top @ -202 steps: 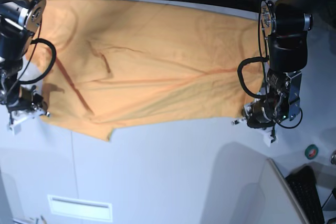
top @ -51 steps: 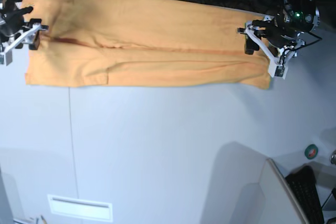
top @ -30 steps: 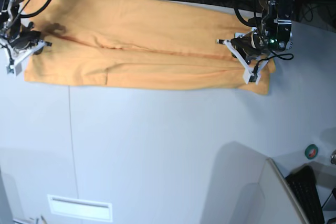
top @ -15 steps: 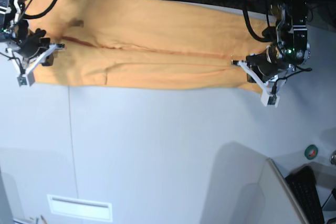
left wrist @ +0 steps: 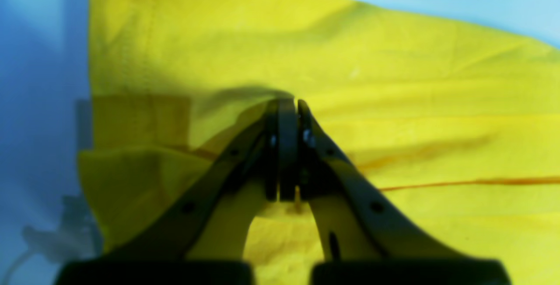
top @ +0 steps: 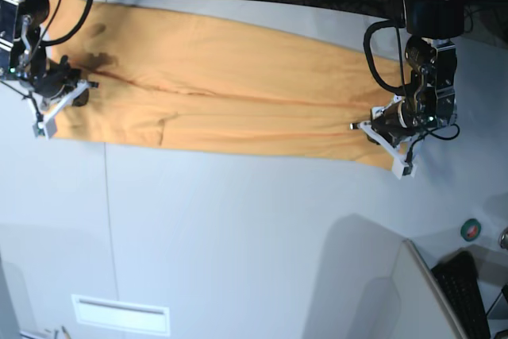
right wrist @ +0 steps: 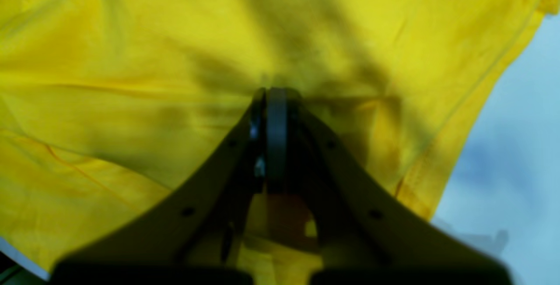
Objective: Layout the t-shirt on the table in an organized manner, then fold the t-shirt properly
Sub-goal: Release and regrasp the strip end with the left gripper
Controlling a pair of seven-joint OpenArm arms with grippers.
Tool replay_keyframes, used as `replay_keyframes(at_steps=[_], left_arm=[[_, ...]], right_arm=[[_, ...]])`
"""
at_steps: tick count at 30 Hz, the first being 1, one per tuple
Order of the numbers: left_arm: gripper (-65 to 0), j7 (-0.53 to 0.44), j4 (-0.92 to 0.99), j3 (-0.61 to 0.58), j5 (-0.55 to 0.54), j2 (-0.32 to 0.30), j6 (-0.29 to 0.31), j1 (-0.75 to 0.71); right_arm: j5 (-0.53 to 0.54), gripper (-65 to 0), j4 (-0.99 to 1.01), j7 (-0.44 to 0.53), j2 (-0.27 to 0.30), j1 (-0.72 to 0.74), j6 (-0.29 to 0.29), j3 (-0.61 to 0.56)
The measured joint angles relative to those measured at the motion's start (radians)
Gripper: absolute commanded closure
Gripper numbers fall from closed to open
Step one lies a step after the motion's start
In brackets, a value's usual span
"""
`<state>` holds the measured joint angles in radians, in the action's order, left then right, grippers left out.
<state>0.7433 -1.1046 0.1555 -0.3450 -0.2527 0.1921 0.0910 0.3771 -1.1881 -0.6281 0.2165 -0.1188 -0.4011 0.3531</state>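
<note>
On the base view's left we see our right end effector (top: 57, 105), jaws pressed together, gripping one end of the single soft orange-yellow cotton t-shirt (top: 238, 93), a long folded band across the far part of the pale grey-white bench (top: 238, 228). At the right, our left end effector (top: 381, 142) is likewise closed. Only the wrist views show stitched hems.

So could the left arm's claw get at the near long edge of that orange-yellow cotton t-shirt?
Probably yes. The left claw sits closed over the orange-yellow cotton t-shirt, near that edge, with nothing in between.
</note>
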Motion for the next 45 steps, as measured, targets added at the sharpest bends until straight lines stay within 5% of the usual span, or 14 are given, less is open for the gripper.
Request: replay_keyframes(at_steps=[9, 17, 37, 43, 45], left_arm=[[0.0, 0.146, -0.206, 0.011, 0.03, 0.003, -0.028, -0.042], [0.0, 0.159, -0.284, 0.1, 0.039, -0.007, -0.027, -0.108], [0.0, 0.156, -0.283, 0.153, 0.022, -0.024, -0.02, -0.165], [0.0, 0.159, -0.332, 0.302, -0.169, -0.072, 0.221, -0.194], [-20.7, 0.142, -0.309, 0.317, -0.211, -0.097, 0.253, -0.193]], right_arm=[[-0.032, 0.0, 0.037, -0.021, 0.034, 0.069, 0.019, 0.0], [-0.04, 0.0, -0.175, -0.041, 0.016, -0.049, 0.03, 0.002], [-0.042, 0.0, -0.196, -0.052, 0.005, -0.148, 0.027, 0.007], [-0.032, 0.0, -0.355, -0.046, 0.004, -0.175, 0.026, 0.009], [-0.034, 0.0, -0.372, -0.047, -0.013, -0.174, 0.026, 0.009]])
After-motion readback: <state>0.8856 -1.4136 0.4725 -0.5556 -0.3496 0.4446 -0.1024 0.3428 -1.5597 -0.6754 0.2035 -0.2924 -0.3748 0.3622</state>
